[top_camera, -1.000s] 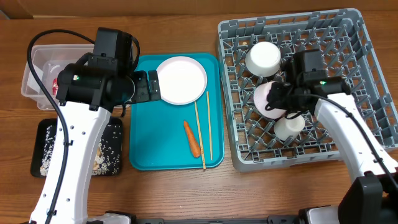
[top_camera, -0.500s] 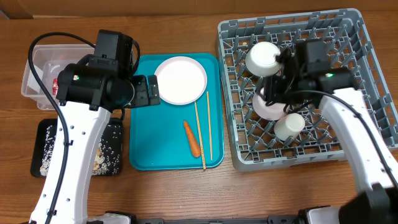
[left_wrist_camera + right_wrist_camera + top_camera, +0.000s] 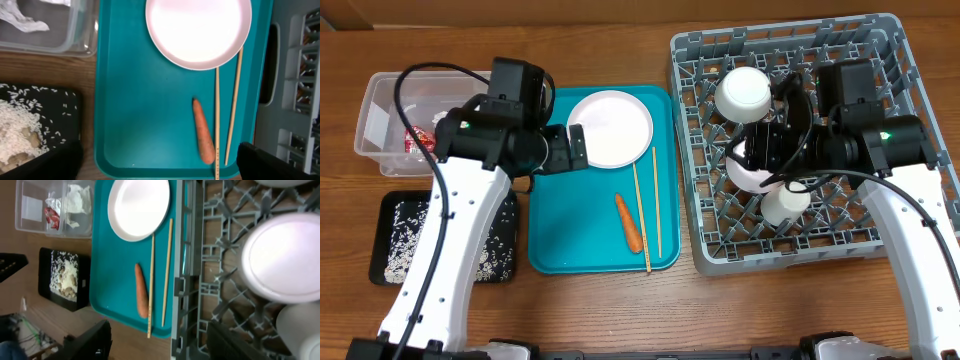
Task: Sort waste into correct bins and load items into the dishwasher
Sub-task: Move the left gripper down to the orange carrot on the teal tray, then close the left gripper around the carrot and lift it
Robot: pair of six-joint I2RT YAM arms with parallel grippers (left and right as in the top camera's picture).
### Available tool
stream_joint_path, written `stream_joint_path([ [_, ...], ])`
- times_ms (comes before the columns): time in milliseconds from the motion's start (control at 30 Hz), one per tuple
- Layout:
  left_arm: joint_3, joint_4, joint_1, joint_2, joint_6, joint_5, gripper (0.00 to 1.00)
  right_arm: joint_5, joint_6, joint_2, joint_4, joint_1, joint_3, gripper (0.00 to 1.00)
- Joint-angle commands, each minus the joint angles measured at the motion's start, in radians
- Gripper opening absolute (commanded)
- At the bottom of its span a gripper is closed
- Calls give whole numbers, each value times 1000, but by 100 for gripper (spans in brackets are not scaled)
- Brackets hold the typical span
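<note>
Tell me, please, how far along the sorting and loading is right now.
Done: one bowl, a second bowl and the cup sit in the rack; tissue and red wrapper lie in the clear tub, rice in the black tray. In hand: nothing; the right gripper is open over the rack, the left gripper open over the teal tray. Left: plate, chopsticks and carrot, all on that tray.
</note>
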Motion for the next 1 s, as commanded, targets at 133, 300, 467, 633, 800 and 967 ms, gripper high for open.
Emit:
stream_joint_path([
  [133,-31,4,3,47,-15,103,100,-18,-7,2,-15,2,8,65],
  [300,-32,-6,-3,83,-15,197,100,-15,-7,2,-14,2,5,69],
  [467,-40,-47,-40,119,-15,180,100,-15,-7,2,-20,2,4,70],
  [633,-96,-41,-91,155,-63,180,100,11,-7,2,-24,2,4,76],
  [800,-165,11,-140,172,-112,189,100,13,-7,2,-31,2,4,80],
  [967,-215,97,-201,175,-142,188,68,70,-6,3,-58,2,4,100],
])
